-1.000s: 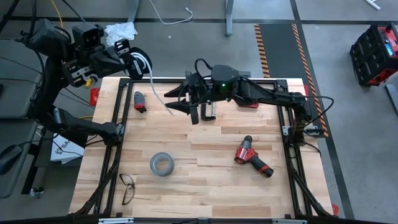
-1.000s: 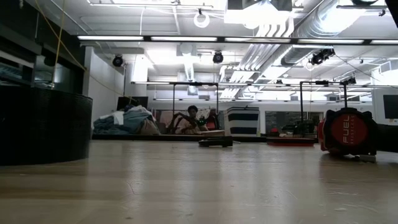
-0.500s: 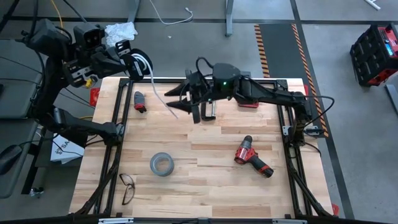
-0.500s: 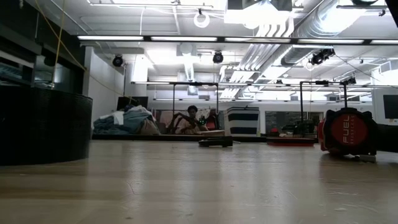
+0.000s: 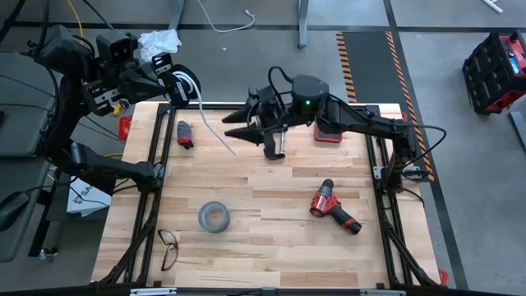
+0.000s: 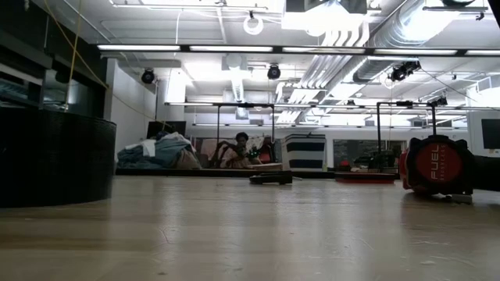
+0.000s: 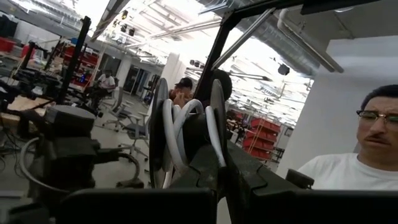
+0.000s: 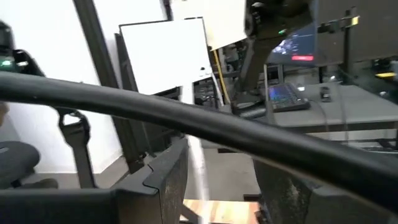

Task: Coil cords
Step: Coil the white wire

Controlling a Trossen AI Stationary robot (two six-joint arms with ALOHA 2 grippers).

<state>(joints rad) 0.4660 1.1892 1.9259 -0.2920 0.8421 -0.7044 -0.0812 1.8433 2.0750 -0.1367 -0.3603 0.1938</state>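
My left gripper (image 5: 168,76) is raised beyond the table's far left corner and is shut on the small black spool (image 7: 186,127). White cord (image 7: 177,121) is wound around the spool. From the spool (image 5: 186,80) one loose stretch of cord (image 5: 212,125) runs down over the table, and its end (image 5: 233,152) is near the far middle. My right gripper (image 5: 228,126) is raised over the far middle, points toward the table's left edge and is open. In the right wrist view the cord (image 8: 196,167) shows ahead between the fingers, touching neither. My left gripper pinches the spool by its lower part (image 7: 202,158) between the two fingers; the fingers themselves hide the exact spot. The spool stands on edge, with both flanges upright. It is lifted clear of the table, and the loose cord trails slack below it.
A grey tape roll (image 5: 213,217), glasses (image 5: 168,248) and a red drill (image 5: 333,207) lie on the near half of the table. A small red and black tool (image 5: 184,134) lies at the far left. A person (image 7: 367,149) is beyond the table.
My right gripper has risen a little, moved toward the table's far edge and turned slightly. It is still open. The left gripper and the spool have kept still.
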